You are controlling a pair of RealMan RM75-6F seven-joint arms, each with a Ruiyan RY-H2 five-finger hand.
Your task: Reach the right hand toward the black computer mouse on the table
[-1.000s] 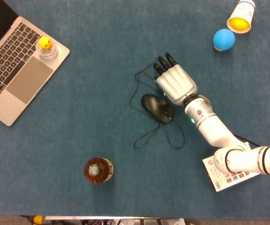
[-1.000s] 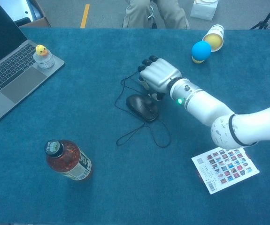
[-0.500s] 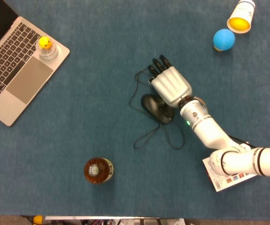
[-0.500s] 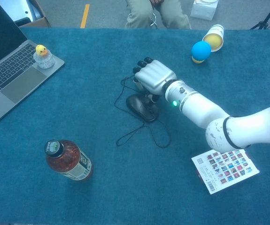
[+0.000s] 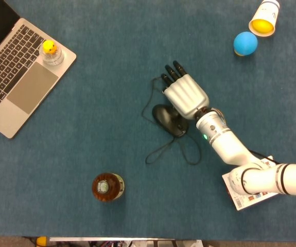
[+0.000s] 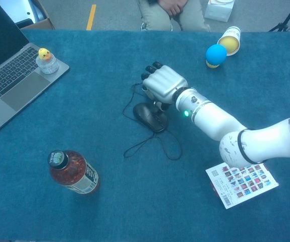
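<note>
I am positioning the right hand (image 5: 185, 96), fingers extended and holding nothing, just beyond and partly over the black computer mouse (image 5: 167, 117) lying mid-table on its looped cable (image 5: 160, 150), and judging a short, level approach avoids snagging it.
</note>
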